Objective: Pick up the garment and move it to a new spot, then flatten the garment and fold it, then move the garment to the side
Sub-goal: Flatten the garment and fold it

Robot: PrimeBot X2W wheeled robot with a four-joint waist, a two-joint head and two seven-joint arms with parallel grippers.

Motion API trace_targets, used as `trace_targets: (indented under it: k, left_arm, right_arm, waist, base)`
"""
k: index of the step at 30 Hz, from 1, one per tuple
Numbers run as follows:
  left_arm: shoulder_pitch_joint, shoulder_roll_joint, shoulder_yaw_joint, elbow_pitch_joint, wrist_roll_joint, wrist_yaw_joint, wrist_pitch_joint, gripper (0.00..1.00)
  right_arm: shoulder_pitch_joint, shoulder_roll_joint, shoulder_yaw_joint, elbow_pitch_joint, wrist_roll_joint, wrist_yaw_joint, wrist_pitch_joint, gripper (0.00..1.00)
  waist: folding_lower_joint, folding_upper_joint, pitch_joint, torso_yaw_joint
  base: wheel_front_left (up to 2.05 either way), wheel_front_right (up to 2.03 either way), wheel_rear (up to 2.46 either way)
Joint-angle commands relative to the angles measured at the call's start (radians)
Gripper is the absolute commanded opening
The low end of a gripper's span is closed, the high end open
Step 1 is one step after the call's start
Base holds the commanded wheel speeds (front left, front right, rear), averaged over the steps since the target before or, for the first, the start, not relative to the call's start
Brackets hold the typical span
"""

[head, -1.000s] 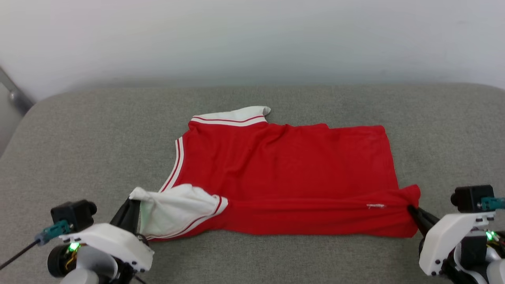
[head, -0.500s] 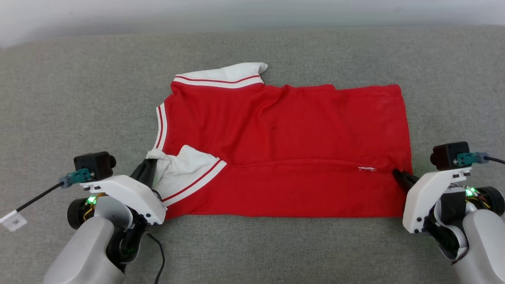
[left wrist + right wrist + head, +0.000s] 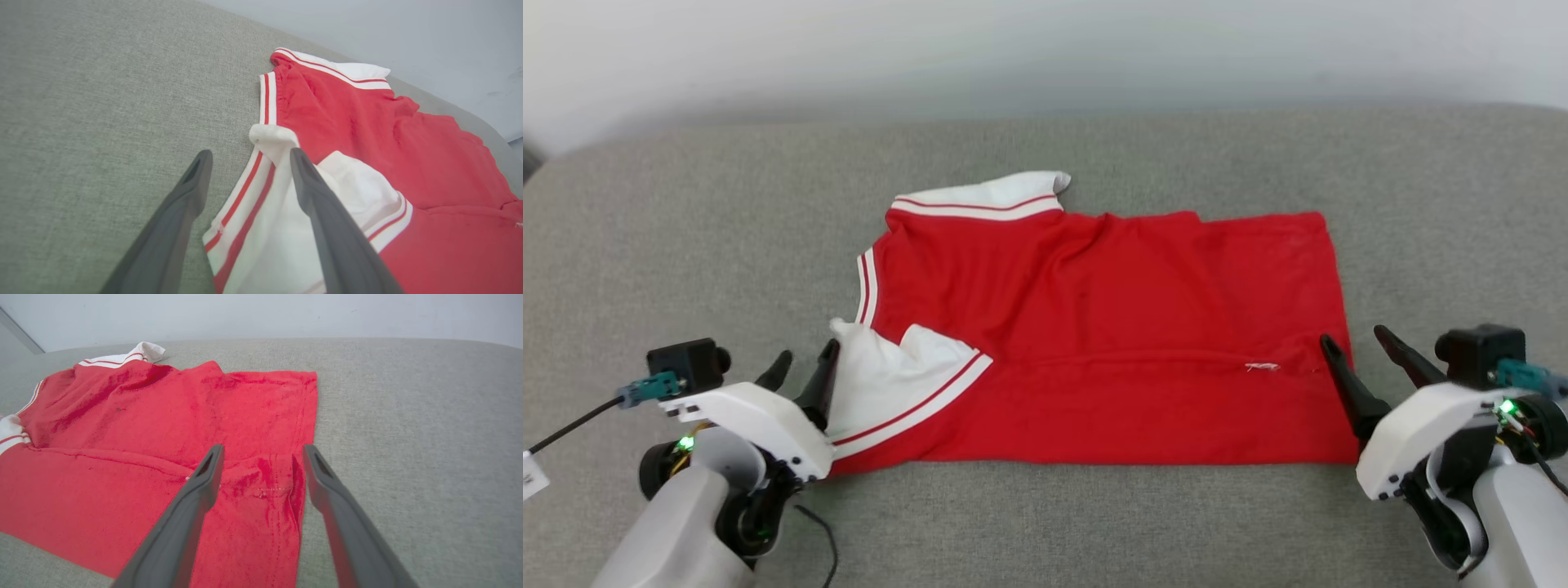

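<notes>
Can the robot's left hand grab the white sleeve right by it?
Probably yes. The left gripper is open right at the near white sleeve of the garment. One finger is over the cloth and one over the grey cushion, and the sleeve's striped edge lies between them.

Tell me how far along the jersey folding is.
Done: the red jersey lies flat on the grey fabric surface, its near side folded over once. In hand: left pincer and right pincer stand open at that fold's ends, gripping nothing. Left: more folds, then moving it aside.
</notes>
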Motion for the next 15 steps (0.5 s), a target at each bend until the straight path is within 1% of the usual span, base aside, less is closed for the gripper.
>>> trace_targets:
  k: [1, 4, 8, 11, 15]
  left_arm:
    - [0.013, 0.016, 0.005, -0.003, -0.004, -0.005, 0.002, 1.0]
    - [0.025, 0.044, 0.006, -0.025, -0.004, 0.002, 0.022, 1.0]
    - [0.044, 0.089, -0.005, -0.082, -0.01, 0.017, 0.095, 1.0]
    - [0.053, 0.135, -0.024, -0.134, -0.02, 0.019, 0.2, 1.0]
    - [0.069, 0.203, -0.045, -0.195, -0.06, 0.019, 0.373, 1.0]
  right_arm:
    - [0.029, -0.001, -0.006, -0.021, -0.017, 0.0, -0.046, 1.0]
    - [0.068, 0.012, -0.03, -0.056, -0.038, 0.0, -0.113, 1.0]
    - [0.123, 0.03, -0.066, -0.117, -0.067, 0.0, -0.147, 1.0]
    - [0.16, 0.048, -0.093, -0.172, -0.094, 0.0, -0.14, 1.0]
    - [0.189, 0.079, -0.115, -0.245, -0.119, 0.0, -0.119, 1.0]
  waist:
    - [-0.0001, -0.0001, -0.044, -0.011]
    - [-0.0001, -0.0001, -0.083, -0.018]
    - [-0.0001, -0.0001, -0.125, -0.029]
    - [-0.0001, -0.0001, -0.132, -0.04]
    - [-0.0001, -0.0001, -0.109, -0.06]
  base:
    - [0.0, 0.0, 0.0]
    - [0.0, 0.0, 0.0]
    - [0.0, 0.0, 0.0]
    - [0.0, 0.0, 0.0]
    - [0.0, 0.0, 0.0]
